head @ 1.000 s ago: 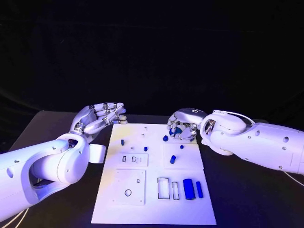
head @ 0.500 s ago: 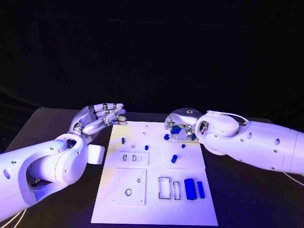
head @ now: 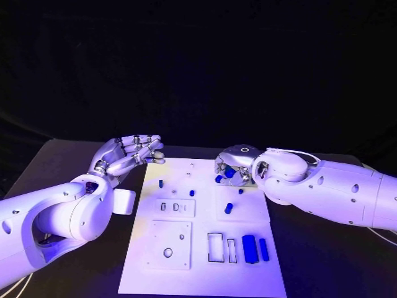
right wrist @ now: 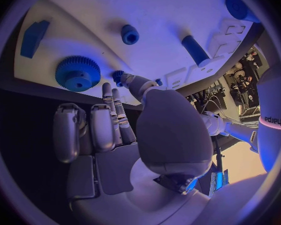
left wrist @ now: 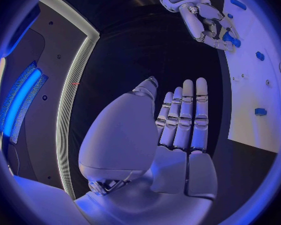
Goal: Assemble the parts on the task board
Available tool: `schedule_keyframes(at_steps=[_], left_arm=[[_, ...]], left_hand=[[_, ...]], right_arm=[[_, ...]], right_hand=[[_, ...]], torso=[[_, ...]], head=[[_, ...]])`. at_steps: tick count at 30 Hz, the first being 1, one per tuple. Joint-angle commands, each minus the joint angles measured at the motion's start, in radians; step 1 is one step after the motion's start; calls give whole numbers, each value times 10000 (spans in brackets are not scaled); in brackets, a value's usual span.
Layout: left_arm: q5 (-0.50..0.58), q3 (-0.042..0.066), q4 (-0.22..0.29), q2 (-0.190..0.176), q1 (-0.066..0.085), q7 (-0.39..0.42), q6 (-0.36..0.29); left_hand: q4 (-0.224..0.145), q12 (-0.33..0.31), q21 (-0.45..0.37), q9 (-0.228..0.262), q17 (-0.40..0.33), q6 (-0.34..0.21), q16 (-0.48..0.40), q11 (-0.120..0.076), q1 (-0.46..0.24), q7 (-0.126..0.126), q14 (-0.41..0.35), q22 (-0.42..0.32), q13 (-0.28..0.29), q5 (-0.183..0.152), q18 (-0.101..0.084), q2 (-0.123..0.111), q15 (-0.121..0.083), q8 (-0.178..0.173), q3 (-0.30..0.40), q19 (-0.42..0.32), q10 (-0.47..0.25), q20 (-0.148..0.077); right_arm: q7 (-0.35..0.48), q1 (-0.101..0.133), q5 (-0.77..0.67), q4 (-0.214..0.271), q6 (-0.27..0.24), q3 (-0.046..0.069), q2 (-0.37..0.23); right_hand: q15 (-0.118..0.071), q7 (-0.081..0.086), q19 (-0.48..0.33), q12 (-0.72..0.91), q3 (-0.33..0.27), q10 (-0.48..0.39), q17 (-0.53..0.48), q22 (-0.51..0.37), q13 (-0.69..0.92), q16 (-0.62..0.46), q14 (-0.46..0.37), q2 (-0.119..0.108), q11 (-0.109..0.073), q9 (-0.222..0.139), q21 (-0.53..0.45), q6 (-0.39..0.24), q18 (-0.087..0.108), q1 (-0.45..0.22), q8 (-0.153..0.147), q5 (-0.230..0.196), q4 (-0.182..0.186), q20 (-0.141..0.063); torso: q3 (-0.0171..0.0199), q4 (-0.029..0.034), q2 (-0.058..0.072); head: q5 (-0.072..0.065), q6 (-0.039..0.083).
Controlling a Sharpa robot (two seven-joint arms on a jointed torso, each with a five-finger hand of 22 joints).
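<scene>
gear [right wrist: 77, 74] just beside right hand [head: 234, 166] fingers [right wrist: 113, 110]

- right hand [head: 234, 166] sits over the far right of the task board [head: 198, 279], blocking the gear [right wrist: 77, 73] there
- left hand [head: 127, 156] hovers off the board's far left corner
- near half of the board is wide open, just low blue parts [head: 249, 246]

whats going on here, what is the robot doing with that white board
The robot is assembling small blue parts on the white task board. Its right hand is at the board's far edge, thumb and a finger pinching a small blue part next to a blue gear. The left hand is off the board's far left corner, fingers straight and together, holding nothing. More blue parts sit across the board, including two cylinders lying flat near its front right.
</scene>
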Motion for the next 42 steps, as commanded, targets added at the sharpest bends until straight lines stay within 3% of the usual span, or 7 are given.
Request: schedule_keyframes(at_steps=[1,14,17,24,31,35,42], left_arm=[[-60,10,19,-5,40,19,194],[-60,10,-13,-3,60,3,203],[-60,10,-15,-4,61,-2,207],[-60,10,-33,-9,63,-32,215],[-60,10,-81,-16,64,-58,205],[-60,10,-126,-18,64,-71,199],[-60,10,-186,-11,65,-96,194]], left_hand=[[2,-72,72,-17,15,-18,62,26,-45,106,68,18,-8,-57,114,-33,8,-71,79,67,13,12],[3,-78,86,-18,22,-22,66,29,-51,108,66,26,-7,-58,113,-31,9,-74,81,63,9,10],[3,-82,95,-19,27,-24,70,30,-54,110,66,32,-7,-58,112,-26,9,-76,83,61,8,9],[5,-89,111,-20,35,-30,76,32,-62,112,68,41,-7,-59,110,-21,10,-80,86,56,4,8],[-3,-106,140,-24,50,-41,87,35,-58,117,67,59,-8,-60,108,-15,10,-88,96,46,-9,4],[-17,-129,181,-29,70,-60,98,41,-39,124,58,85,-9,-64,105,-14,12,-101,113,27,-26,0],[-28,-165,233,-38,95,-95,106,55,-25,139,34,119,-11,-74,99,-26,21,-124,124,-8,-60,-2]], right_arm=[[-59,-25,-237,-38,257,-3,41],[-93,-49,-242,-58,207,-4,73],[-109,-50,-242,-53,89,-4,72],[-265,-53,-221,32,-606,-3,35],[-464,-50,-192,437,-1226,29,-136],[-613,-16,-138,577,-1560,71,-123],[-793,29,-51,241,-2045,107,311]], right_hand=[[69,13,78,60,89,1,85,106,19,103,403,26,-9,22,88,87,-159,75,10,47,0,-2],[-6,-105,328,239,339,359,433,706,87,446,456,218,-122,161,467,346,-260,190,139,-26,19,-43],[-76,-201,410,330,502,560,505,900,129,533,463,404,-212,278,586,555,-293,285,273,-373,2,-97],[-191,-361,591,492,609,893,577,1247,233,625,475,643,-357,519,790,871,-361,325,545,-428,-3,-194],[-230,-418,667,538,586,991,602,1389,281,661,479,681,-404,645,871,919,-390,249,649,-463,38,-235],[-246,-441,701,546,570,1019,617,1452,299,679,481,685,-419,704,907,924,-404,195,690,-522,73,-252],[-251,-448,695,519,552,995,616,1459,310,694,480,667,-420,774,910,868,-403,89,705,-648,155,-266]], torso=[[-4,1,58],[-28,44,139],[-28,47,150],[-38,54,189],[-47,70,191],[-49,56,202],[-47,85,254]], head=[[-1,-6],[-12,61],[-12,67],[-19,97],[-3,165],[10,279],[36,371]])
